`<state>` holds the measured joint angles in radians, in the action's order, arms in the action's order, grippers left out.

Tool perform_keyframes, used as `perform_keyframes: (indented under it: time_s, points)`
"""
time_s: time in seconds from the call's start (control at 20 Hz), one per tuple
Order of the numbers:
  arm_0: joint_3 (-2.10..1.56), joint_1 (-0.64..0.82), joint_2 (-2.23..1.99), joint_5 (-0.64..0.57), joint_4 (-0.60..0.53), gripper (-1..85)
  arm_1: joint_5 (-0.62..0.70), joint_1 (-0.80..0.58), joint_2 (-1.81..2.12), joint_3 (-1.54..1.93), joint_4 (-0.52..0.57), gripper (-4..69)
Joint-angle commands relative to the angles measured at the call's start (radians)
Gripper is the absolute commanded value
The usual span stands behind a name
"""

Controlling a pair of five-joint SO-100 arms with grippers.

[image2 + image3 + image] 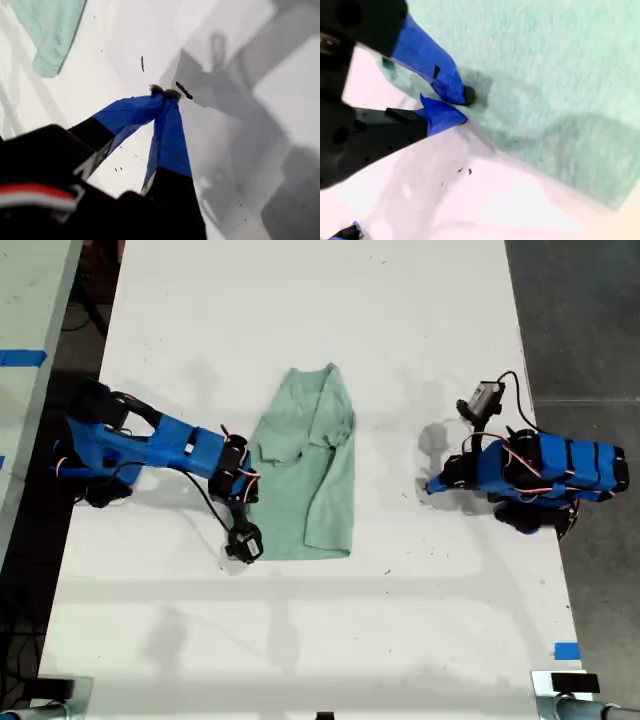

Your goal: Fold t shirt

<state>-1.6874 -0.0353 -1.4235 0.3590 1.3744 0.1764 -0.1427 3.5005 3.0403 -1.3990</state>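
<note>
One t shirt [310,480], pale mint-green and wrinkled, lies flat near the middle of the white tabletop [300,640]. Its narrow end points toward the tabletop edge at the exterior view's top, and its straight hem faces the edge at that view's bottom. It looks narrowed lengthwise, with a layer of cloth doubled over on top and a sleeve showing on the side toward the exterior view's left.

My second hand [245,543] is at the hem corner on the exterior view's left, its blue arm reaching in from the tabletop edge on that side. In the second wrist view the blue-taped fingertips [451,87] are drawn nearly together right at the cloth's border [545,75]. One tip is over the cloth and the other on the bare tabletop beside it. I cannot tell whether any cloth is caught between them.

My first hand [432,486] is well apart from the shirt, toward the tabletop edge on the exterior view's right. Its arm is folded back on itself, and a small camera [487,397] stands above it. The first wrist view shows its fingertips [170,130] pressed together on nothing, over bare tabletop, with the shirt [50,30] far off.

A strip of blue tape [566,651] sits near the tabletop corner at the exterior view's bottom right.
</note>
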Motion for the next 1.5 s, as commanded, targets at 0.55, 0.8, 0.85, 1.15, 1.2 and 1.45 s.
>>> perform_keyframes:
  time_s: [0.55,0.8,0.85,1.15,1.2,1.45]
  points:
    - [0.732,0.127,0.247,-0.224,0.147,0.0,0.018,0.006,0.011,0.031,-0.002,-1.4]
    - [0.785,0.133,0.308,-0.291,0.054,1.6,0.021,0.008,0.011,0.031,0.000,-1.4]
    - [0.785,0.133,0.314,-0.298,0.043,6.2,0.023,0.008,0.011,0.031,0.000,-1.4]
    - [0.785,0.144,0.301,-0.362,0.035,14.8,0.025,0.008,0.011,0.031,0.000,-1.4]
    - [0.785,0.149,0.275,-0.390,0.052,14.6,0.025,0.008,0.011,0.031,0.000,-1.4]
    - [0.709,0.166,-0.074,-0.373,0.149,0.1,0.023,0.008,0.011,0.031,0.000,-1.4]
